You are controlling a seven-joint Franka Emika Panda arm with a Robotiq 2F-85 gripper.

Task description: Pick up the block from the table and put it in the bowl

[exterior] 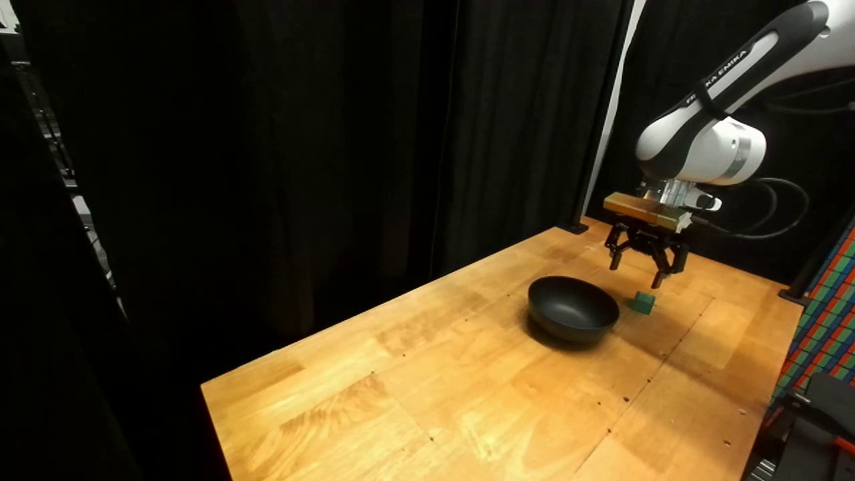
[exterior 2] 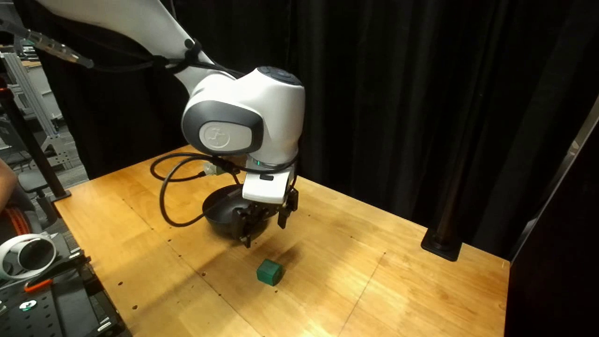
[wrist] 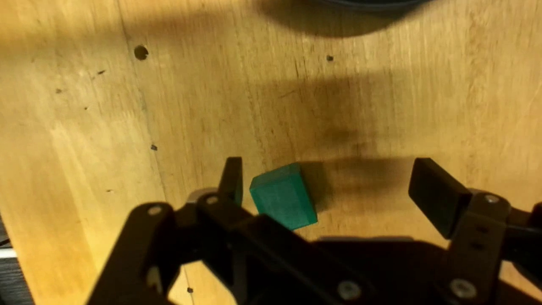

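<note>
In an exterior view, my arm (exterior 2: 281, 112) extends from the upper left of the frame to its centre. My gripper (exterior 2: 265, 232) points down just below centre, fingers (exterior 2: 283, 219) spread apart, over the table (exterior 2: 402, 295). The block (exterior 2: 269, 272), a green cube, rests on the table at lower centre, apart from my fingertips. The bowl (exterior 2: 216, 206), black, sits left of centre, partly hidden behind my gripper. My black cable (exterior 2: 162, 202) loops left of centre. Dark curtain (exterior 2: 388, 117) fills the upper right; a black post (exterior 2: 446, 222) with flat base stands on the table at right. Lower left: white-rimmed round object (exterior 2: 29, 255), orange item (exterior 2: 38, 285) below.
</note>
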